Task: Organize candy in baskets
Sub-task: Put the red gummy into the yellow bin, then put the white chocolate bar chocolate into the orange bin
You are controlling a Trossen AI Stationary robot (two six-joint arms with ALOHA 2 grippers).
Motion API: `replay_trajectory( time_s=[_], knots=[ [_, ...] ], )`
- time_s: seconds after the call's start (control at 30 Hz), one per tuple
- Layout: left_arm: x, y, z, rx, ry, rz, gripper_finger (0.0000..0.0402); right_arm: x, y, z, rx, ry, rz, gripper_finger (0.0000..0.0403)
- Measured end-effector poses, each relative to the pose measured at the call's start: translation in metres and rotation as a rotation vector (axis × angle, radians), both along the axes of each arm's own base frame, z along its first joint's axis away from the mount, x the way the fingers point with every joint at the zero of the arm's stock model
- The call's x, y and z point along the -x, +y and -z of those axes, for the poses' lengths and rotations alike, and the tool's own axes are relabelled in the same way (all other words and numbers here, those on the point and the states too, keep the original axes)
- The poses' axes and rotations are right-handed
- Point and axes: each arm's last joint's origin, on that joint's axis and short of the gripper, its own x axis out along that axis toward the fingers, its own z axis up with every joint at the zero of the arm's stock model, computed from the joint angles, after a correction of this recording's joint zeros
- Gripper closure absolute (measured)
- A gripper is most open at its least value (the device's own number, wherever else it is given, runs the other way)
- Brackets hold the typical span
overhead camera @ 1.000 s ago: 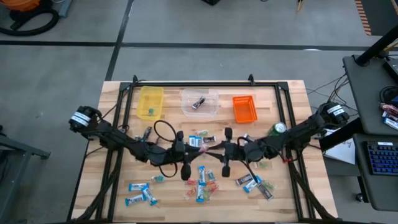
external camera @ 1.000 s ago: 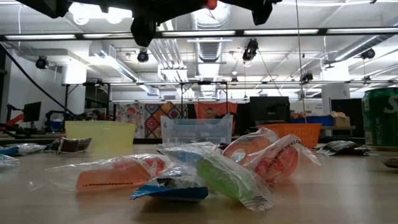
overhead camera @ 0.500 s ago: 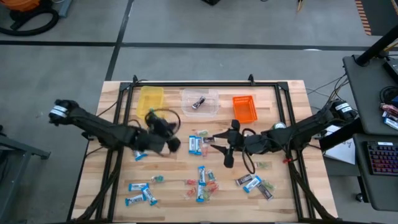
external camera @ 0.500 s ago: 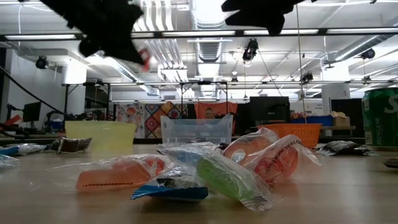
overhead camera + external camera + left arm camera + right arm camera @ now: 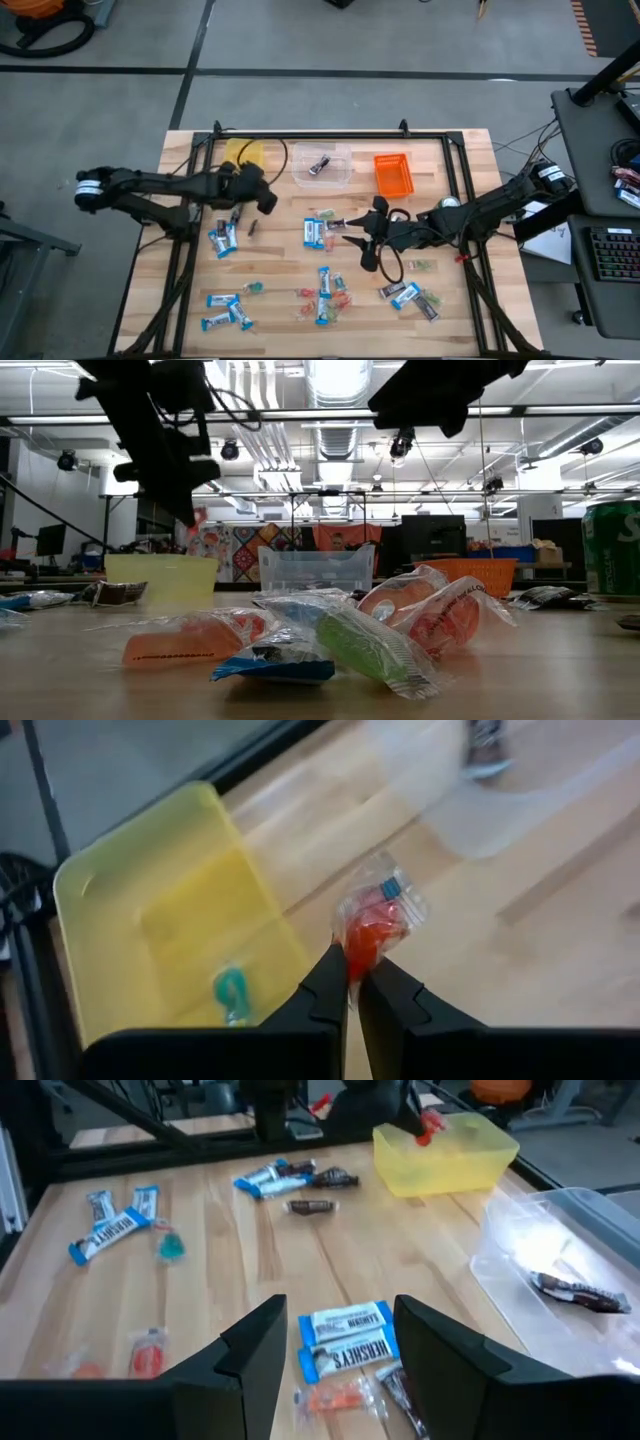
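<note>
While my left gripper (image 5: 350, 982) hangs just beside the yellow bin (image 5: 170, 935), its fingers are pinched together on a red sweet (image 5: 368, 928) in a clear wrapper. The sweet sticks out past my fingertips, over the bare table (image 5: 520, 950) at the bin's near corner. Inside that bin, off to one side of my fingers, lies a green sweet (image 5: 231, 991). Beyond the held sweet sits the clear bin (image 5: 500, 810), with a dark piece (image 5: 487, 745) in it; it blurs at the edge of my wrist view, so I would only call it a wrapped candy, probably.

From above, my left gripper (image 5: 262, 196) is by the yellow bin (image 5: 243, 153), and the orange bin (image 5: 393, 174) stands well apart, past the clear bin (image 5: 322, 165). Near my left gripper on the wood lie blue bars (image 5: 222, 240) and a small dark piece (image 5: 251, 229).

My right gripper (image 5: 335, 1348) hovers above the middle of the table with its fingers spread apart, holding nothing. Just ahead of the fingers lie two blue-and-white bars (image 5: 347, 1336), with an orange sweet (image 5: 338, 1399) next to them. Farther out are more blue bars (image 5: 112, 1230), a green sweet (image 5: 171, 1245), a dark piece (image 5: 310, 1206) and the yellow bin (image 5: 445, 1158). My right arm passes beside a green can (image 5: 447, 206).

In the low view a heap of sweets (image 5: 350, 630) lies in front of the three bins.
</note>
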Motion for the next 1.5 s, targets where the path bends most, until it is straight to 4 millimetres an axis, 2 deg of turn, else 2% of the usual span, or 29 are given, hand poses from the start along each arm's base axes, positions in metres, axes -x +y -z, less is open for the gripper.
replay_trajectory(
  time_s=[0.17,0.47,0.7,0.87,1.03,1.17,1.5],
  knots=[
    [0.004,0.023,0.007,0.009,0.077,-0.051,0.0401,-0.002,0.001,0.003,-0.005,0.011,0.004,0.0227],
    [0.018,0.047,0.009,0.018,0.150,-0.166,0.0396,-0.003,0.001,0.005,-0.004,0.015,0.005,0.0231],
    [0.025,0.064,0.013,0.016,0.206,-0.215,0.0333,-0.003,0.001,0.005,-0.010,0.013,0.008,0.0231],
    [0.024,0.064,0.015,0.029,0.208,-0.208,0.0284,-0.003,0.001,0.005,-0.025,0.011,0.015,0.0230],
    [0.016,0.049,0.014,0.155,0.142,-0.074,0.0261,-0.003,0.000,0.006,-0.049,0.008,0.030,0.0231],
    [0.002,0.025,0.011,0.189,0.067,0.065,0.0259,-0.002,-0.002,0.008,-0.094,0.017,0.062,0.0231],
    [-0.038,-0.071,0.002,0.186,-0.202,0.488,0.0259,-0.001,-0.010,0.020,-0.106,0.114,0.120,0.0234]
  ],
)
